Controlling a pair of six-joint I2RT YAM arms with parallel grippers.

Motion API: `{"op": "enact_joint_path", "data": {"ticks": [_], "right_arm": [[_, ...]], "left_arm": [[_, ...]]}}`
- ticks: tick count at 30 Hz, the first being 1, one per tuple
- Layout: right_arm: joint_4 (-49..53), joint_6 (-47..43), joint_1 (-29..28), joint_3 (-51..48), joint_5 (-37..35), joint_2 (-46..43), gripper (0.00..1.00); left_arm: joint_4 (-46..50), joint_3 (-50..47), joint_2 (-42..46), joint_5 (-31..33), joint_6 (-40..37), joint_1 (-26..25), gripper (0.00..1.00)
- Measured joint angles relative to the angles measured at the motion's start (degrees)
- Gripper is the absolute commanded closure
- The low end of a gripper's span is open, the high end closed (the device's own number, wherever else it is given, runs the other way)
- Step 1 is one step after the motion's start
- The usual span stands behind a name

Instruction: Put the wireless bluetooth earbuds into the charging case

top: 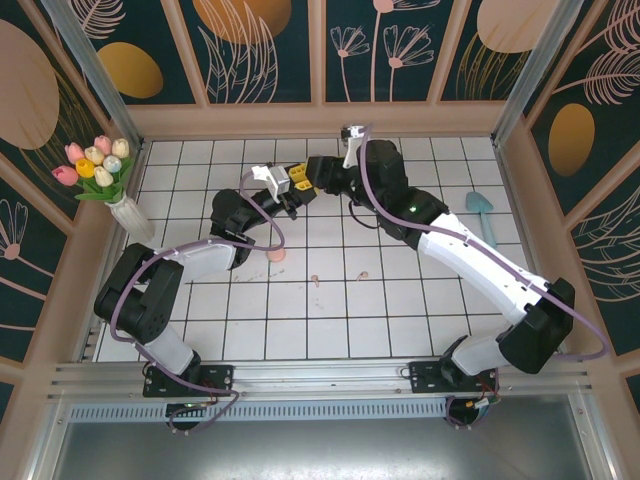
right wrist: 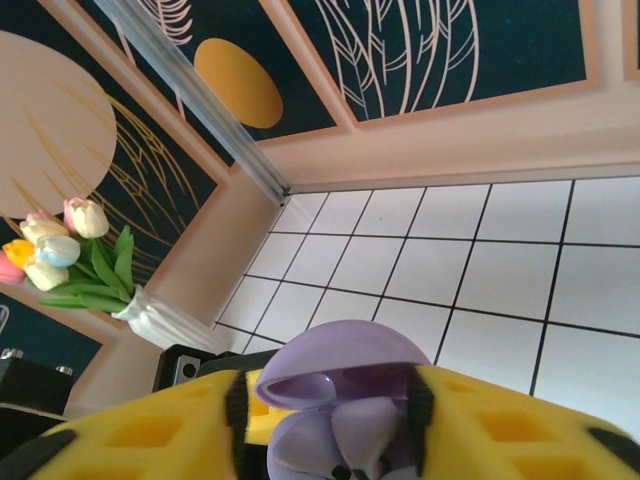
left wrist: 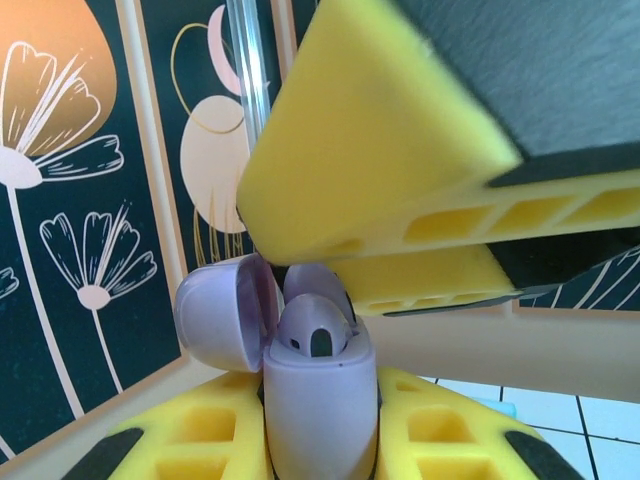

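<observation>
Left gripper (left wrist: 320, 452) pinches the open charging case (left wrist: 318, 400) — earbud (left wrist: 313, 335) seated inside — right gripper (right wrist: 328, 420) spread over it.

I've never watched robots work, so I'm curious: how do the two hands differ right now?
The left hand is clamped around the purple case, whose lid stands open; the right hand merely has its tips at the case's open mouth. From above, the left hand reaches in from the left, the right hand from the right. The right hand holds nothing. Both have yellow fingers.
</observation>
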State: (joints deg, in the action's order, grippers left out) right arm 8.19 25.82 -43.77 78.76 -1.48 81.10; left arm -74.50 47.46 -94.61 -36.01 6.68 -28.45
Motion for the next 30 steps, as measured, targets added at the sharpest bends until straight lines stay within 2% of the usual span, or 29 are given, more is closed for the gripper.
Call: {"op": "enact_joint_path", "data": {"ticks": [9,16,19,22,26,30], "right_arm": [[3.02,1.38,1.11,3.58,0.04,0.39,0.39],[4.92,2.38,3.34,6.97,0.15,-0.24,0.38],[8.66,2.54,5.53,11.26,0.37,0.76,0.41],[12.94,1.68,7.61,19.37,1.22,4.85,0.49],[21.03,-0.72,8.92,34.38,2.82,15.47,0.61],[29.97,-3.19,9.01,46.64,4.74,26.69,0.69]], "left_arm": [[-0.96,0.0,0.0,0.02,0.46,0.0,1.0],[-1.84,-0.55,0.0,0.0,0.48,0.0,1.0],[-1.97,-0.94,0.0,-0.22,0.68,0.0,1.0],[-1.95,-1.36,0.0,-1.07,0.94,0.0,1.0],[-1.81,-1.4,0.0,-2.23,1.33,0.0,1.0],[-1.68,-1.4,0.0,-2.75,1.77,0.0,1.0]]}}
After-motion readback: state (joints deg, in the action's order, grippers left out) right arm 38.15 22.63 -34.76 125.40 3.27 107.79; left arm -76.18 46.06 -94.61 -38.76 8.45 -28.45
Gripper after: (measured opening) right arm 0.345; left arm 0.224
